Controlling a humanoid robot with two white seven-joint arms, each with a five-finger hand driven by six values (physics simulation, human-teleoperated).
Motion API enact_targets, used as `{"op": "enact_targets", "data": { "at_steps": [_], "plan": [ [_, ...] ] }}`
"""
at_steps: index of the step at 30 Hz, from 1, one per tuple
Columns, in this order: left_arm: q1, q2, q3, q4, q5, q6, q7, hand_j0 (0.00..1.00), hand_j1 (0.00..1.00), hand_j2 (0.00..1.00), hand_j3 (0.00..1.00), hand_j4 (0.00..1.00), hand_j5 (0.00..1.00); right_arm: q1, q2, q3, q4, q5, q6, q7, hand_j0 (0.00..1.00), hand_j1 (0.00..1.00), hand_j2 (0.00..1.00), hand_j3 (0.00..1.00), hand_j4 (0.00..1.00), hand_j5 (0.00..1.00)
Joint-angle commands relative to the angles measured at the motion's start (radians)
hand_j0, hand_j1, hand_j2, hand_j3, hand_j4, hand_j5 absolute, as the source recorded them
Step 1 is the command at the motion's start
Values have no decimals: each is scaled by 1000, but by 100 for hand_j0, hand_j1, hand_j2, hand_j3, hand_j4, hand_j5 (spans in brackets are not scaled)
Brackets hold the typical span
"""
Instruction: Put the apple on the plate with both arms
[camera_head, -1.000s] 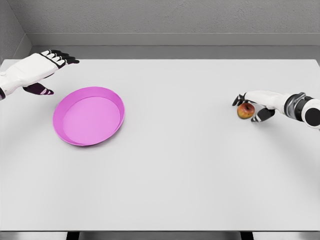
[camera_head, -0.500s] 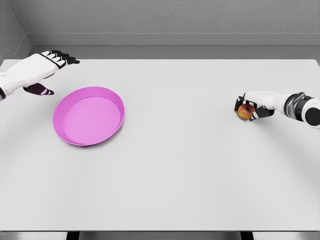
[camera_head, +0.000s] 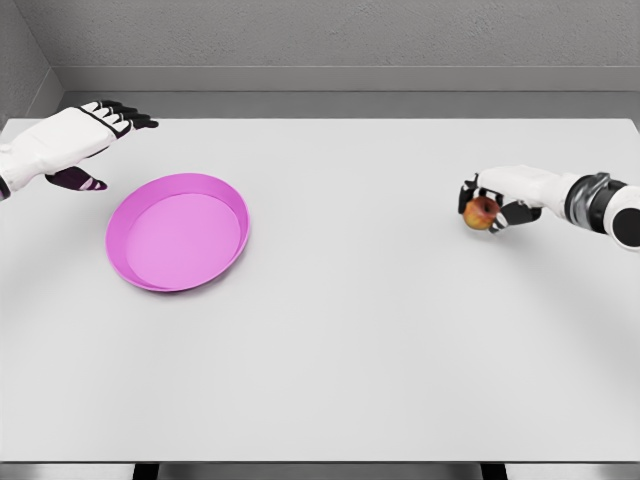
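A small red-and-yellow apple (camera_head: 482, 212) is held just above the white table at the right, with my right hand (camera_head: 492, 203) shut on it, fingers curled around its top and sides. A pink plate (camera_head: 232, 197) lies flat on the table at the left, with nothing in it. My left hand (camera_head: 90, 140) hovers beyond the plate's upper-left rim, open with its fingers stretched toward the right and the thumb below. The apple is far to the right of the plate.
The white table (camera_head: 340, 330) fills the view, with its front edge near the bottom. A grey wall runs behind its far edge.
My right hand closed its fingers around the apple, then lifted it slightly and shifted it a little to the left. The left hand and plate have not moved.
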Motion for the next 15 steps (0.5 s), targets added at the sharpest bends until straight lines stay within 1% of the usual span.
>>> {"op": "enact_targets", "data": {
  "at_steps": [1, 4, 5, 9, 11, 15],
  "plan": [
    [0, 1, -1, -2, 6, 1, 1, 100, 100, 100, 100, 100, 100, 0, -3, -8, -41, 0, -2, 11, 41, 41, 41, 41, 41, 41],
    [0, 1, -1, -2, 6, 1, 1, 100, 100, 100, 100, 100, 100, 2, 3, -8, -95, 0, -1, 14, 41, 41, 41, 41, 41, 41],
    [2, 1, -3, -2, 6, 1, 1, 100, 100, 100, 100, 100, 100, 2, 3, -8, -106, 0, -1, 31, 41, 41, 41, 41, 41, 41],
    [2, 1, -4, -2, 8, 1, 1, 100, 100, 100, 100, 100, 100, 0, 10, -8, -126, 0, -1, 36, 41, 41, 41, 41, 41, 41],
    [2, 1, -3, -2, 8, 1, 1, 100, 100, 100, 100, 100, 100, 0, 10, -7, -155, -2, -1, 36, 41, 41, 41, 41, 41, 41],
    [2, 1, -1, -2, 8, 1, 1, 100, 100, 100, 100, 100, 100, 0, 52, -5, -161, -2, -2, 37, 40, 40, 40, 40, 40, 40]
  ]
}}
